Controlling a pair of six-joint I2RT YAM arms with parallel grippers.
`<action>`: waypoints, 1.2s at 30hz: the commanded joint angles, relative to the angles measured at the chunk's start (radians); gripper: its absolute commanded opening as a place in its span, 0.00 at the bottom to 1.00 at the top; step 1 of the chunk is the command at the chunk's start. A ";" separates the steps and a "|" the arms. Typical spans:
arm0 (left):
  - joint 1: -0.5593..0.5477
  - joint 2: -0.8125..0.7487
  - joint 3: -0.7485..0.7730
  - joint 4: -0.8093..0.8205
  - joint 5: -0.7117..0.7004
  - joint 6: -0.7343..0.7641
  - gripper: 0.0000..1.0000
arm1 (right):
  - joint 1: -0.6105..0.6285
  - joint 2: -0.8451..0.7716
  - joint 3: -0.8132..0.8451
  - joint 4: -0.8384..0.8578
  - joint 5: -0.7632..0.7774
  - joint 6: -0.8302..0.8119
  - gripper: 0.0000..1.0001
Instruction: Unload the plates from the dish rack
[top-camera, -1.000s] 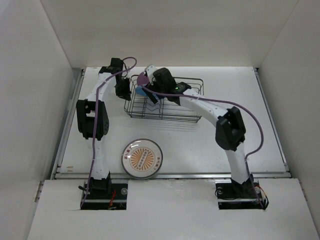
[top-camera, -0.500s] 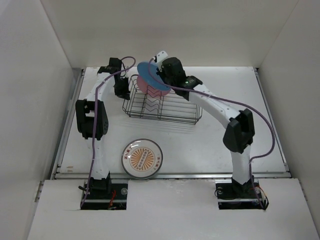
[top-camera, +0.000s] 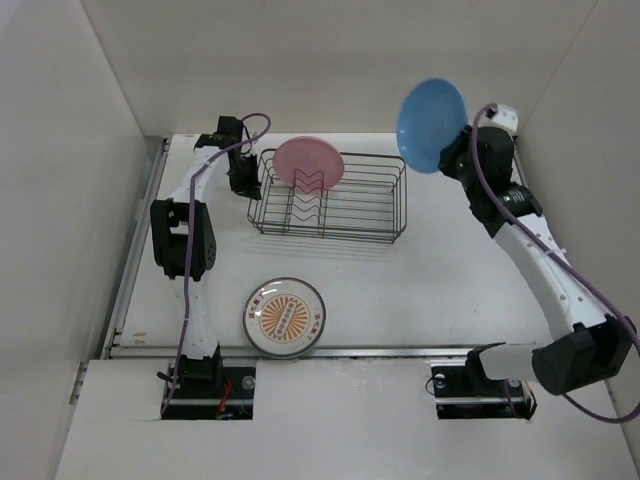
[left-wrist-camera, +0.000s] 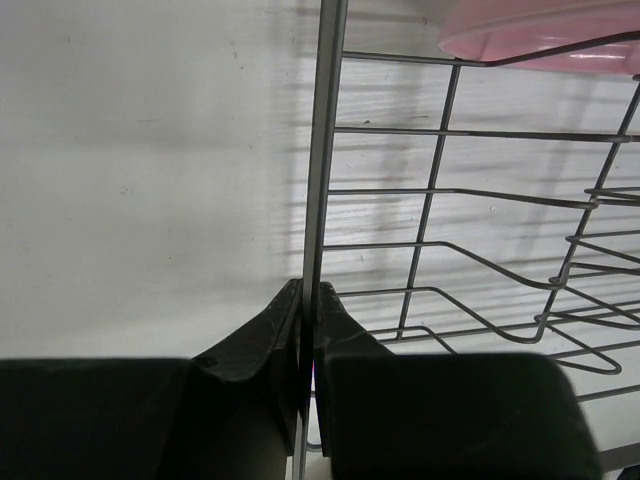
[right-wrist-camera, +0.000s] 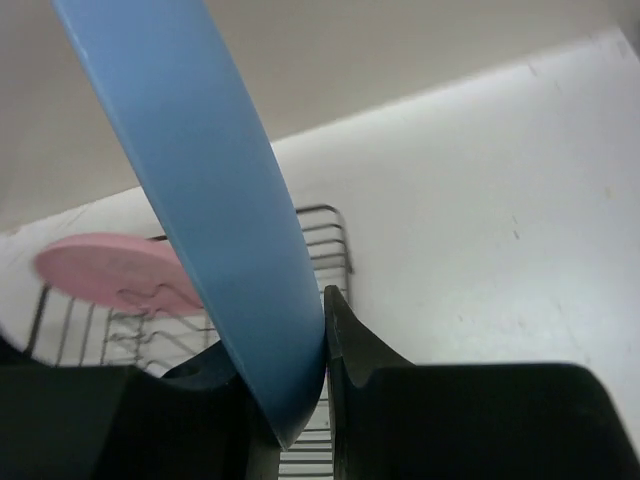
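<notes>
My right gripper (top-camera: 462, 152) (right-wrist-camera: 318, 350) is shut on the rim of the plain blue plate (top-camera: 432, 125) (right-wrist-camera: 200, 190). It holds the plate high in the air, tilted, over the table's back right, clear of the dish rack (top-camera: 330, 237) (right-wrist-camera: 330, 240). A pink plate (top-camera: 309, 163) (left-wrist-camera: 540, 25) (right-wrist-camera: 110, 270) stands on edge in the rack's back left slots. At the rack's left end my left gripper (top-camera: 247, 180) (left-wrist-camera: 308, 300) is shut on the level top rail of the dish rack (left-wrist-camera: 325, 150). A white plate with a dark rim and orange sunburst centre (top-camera: 285, 317) lies flat on the table in front of the rack.
White walls close in the table on the left, back and right. The blue plate hangs well away from the right wall. A purple cable (top-camera: 520, 255) trails along the right arm.
My right arm has lifted the blue plate out of the rack and swung it up and far to the right. The pink plate stays in the rack. My left arm has not moved.
</notes>
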 joint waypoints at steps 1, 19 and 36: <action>0.021 -0.026 0.005 -0.034 -0.050 0.008 0.02 | -0.182 -0.014 -0.249 -0.069 -0.125 0.366 0.00; -0.086 -0.220 -0.026 0.205 -0.189 0.307 0.76 | -0.544 0.119 -0.790 0.322 -0.624 0.631 0.14; -0.188 0.044 0.299 0.328 -0.157 0.750 0.76 | -0.553 0.100 -0.755 0.184 -0.578 0.498 0.84</action>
